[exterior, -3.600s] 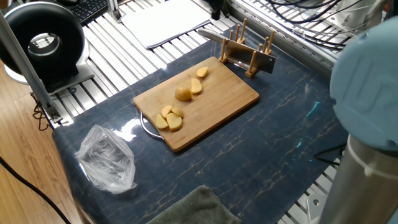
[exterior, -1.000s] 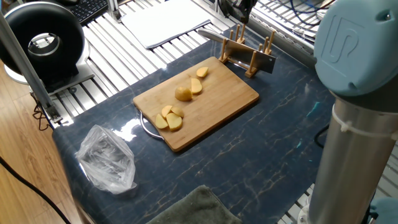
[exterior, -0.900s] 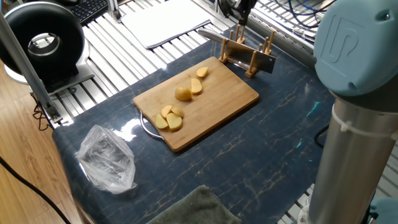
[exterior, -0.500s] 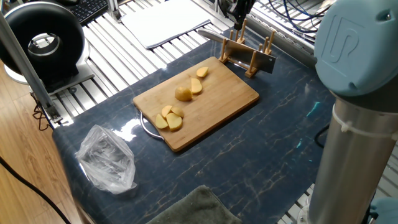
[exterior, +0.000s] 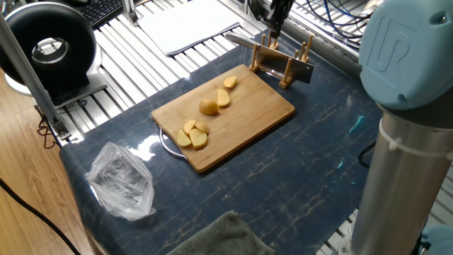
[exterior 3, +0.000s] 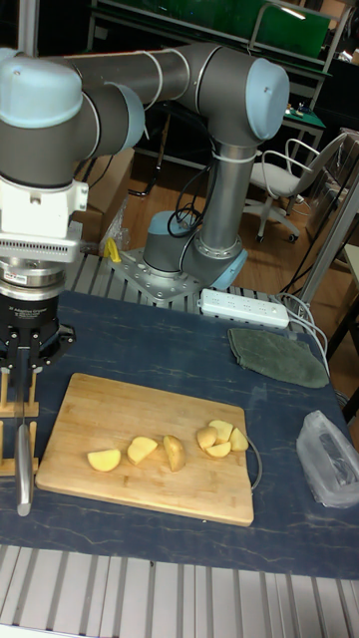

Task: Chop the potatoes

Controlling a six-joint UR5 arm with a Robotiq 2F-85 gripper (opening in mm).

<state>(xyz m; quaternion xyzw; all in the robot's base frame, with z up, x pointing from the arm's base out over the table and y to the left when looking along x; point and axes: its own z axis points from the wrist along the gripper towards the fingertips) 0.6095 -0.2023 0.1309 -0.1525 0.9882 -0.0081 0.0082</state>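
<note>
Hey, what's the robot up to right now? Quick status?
Gripper down at the knife rack, jaws not readable. Potatoes sit in pieces on the bamboo board, untouched. Nothing in the way.

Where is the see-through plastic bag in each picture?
Fixed view: the crumpled clear plastic bag lies lower left on the dark blue mat, left of the board.
Tall fixed view: the bag sits at the right edge, right of the board.
Shared landmark: the rectangular bamboo cutting board.
</note>
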